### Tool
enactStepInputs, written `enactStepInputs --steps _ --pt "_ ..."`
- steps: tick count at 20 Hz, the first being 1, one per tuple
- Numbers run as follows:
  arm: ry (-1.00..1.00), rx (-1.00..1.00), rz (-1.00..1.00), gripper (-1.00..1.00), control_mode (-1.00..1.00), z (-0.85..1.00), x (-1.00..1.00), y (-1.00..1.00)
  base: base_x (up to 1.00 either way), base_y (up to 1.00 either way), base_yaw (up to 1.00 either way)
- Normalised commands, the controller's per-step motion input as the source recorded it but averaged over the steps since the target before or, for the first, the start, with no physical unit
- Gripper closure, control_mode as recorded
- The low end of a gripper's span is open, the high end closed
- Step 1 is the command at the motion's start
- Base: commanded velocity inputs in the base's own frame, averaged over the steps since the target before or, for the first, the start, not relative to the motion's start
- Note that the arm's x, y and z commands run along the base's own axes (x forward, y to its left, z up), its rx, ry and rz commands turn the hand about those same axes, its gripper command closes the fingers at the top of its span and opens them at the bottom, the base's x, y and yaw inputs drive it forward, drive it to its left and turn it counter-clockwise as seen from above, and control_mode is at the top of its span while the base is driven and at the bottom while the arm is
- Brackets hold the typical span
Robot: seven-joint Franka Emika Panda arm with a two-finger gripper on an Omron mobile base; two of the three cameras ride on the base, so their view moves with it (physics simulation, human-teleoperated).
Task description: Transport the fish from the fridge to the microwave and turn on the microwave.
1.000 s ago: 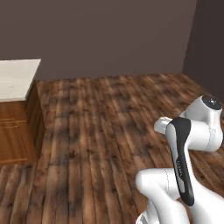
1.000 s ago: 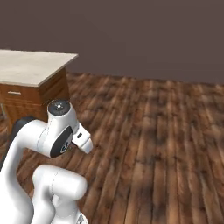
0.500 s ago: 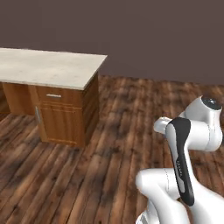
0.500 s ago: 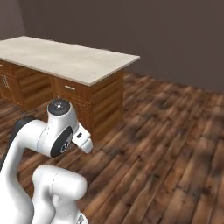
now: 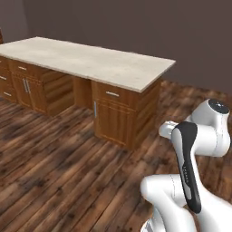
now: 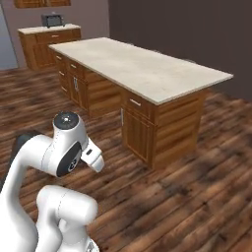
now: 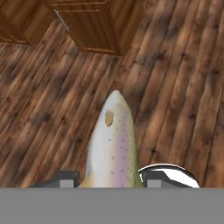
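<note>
The arm is seen folded close above its base in both base views, the upper links bent back over the lower body, over a dark wooden floor. In the hand view the gripper is directed down at the floor boards, and its two dark fingertips are seen at either side of the fish.

The fish is gripped between the fingertips, the jaws being closed on its rear part. Its long axis runs along the gripper's line of sight, away from the hand: the pointed head is toward the top of the hand view and the tail end is hidden down between the fingertips. The body is pale and silvery with small dark speckles and a yellowish tinge along one flank. It is held clear above the floor, touching nothing but the fingertips.

An island with wooden cabinets and a pale stone surface is seen ahead of the robot, well apart from it. A cabinet corner is visible at the top of the hand view. A small dark appliance stands on a far counter in the right base view; what it is cannot be told.
</note>
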Motion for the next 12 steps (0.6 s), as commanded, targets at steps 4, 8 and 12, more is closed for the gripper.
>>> enactStepInputs --steps 4,8,12 --pt "0.00 0.00 0.00 1.00 1.00 0.00 0.00 0.00 0.65 0.05 0.56" --pt "0.00 0.00 0.00 1.00 1.00 0.00 0.00 0.00 0.81 0.11 0.49" --pt "0.00 0.00 0.00 1.00 1.00 0.00 0.00 0.00 0.95 0.12 0.41"
